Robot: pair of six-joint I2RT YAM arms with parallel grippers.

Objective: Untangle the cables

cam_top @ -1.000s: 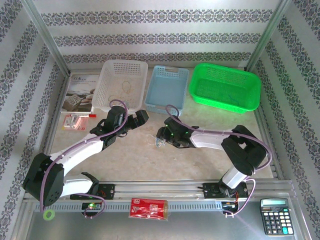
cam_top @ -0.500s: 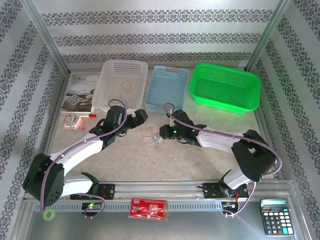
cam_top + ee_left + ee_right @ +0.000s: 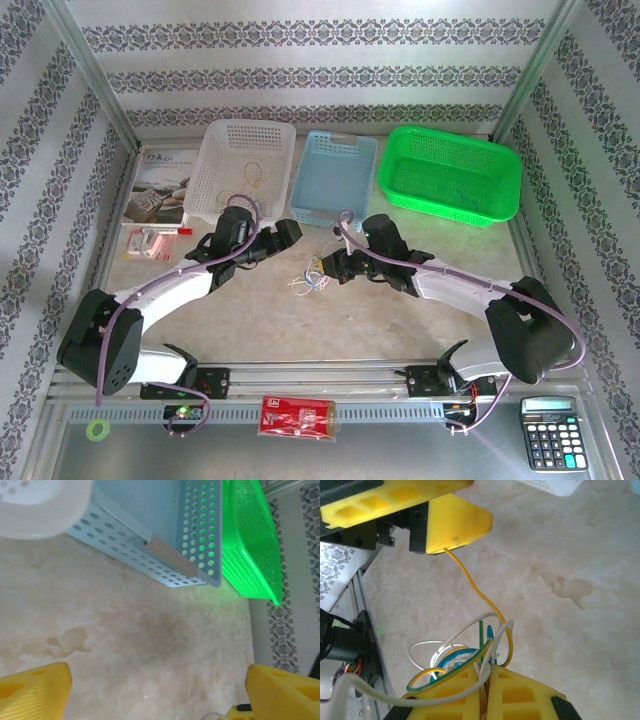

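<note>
The cables [image 3: 308,282] are a small tangle of thin yellow, white and blue-green cords at mid-table. My right gripper [image 3: 326,266] is shut on the bundle. In the right wrist view its yellow fingers [image 3: 520,695] pinch the cables [image 3: 470,650], whose loops spill out to the left. One yellow cord [image 3: 475,587] rises from the bundle to the tip of my left gripper's finger [image 3: 455,522]. The left gripper [image 3: 286,236] hovers just left of the tangle. It is open [image 3: 157,695], with bare table between its wide-set fingers [image 3: 32,690].
Three baskets line the back: white [image 3: 245,165], blue [image 3: 335,175] and green [image 3: 450,172]. A booklet [image 3: 160,185] and a red packet [image 3: 150,243] lie at the left. A calculator [image 3: 548,432] sits at the near right, past the rail.
My right gripper has shut on the bundle, and its wrist has swung toward the back. The cables shifted slightly left. The left gripper edged toward them.
</note>
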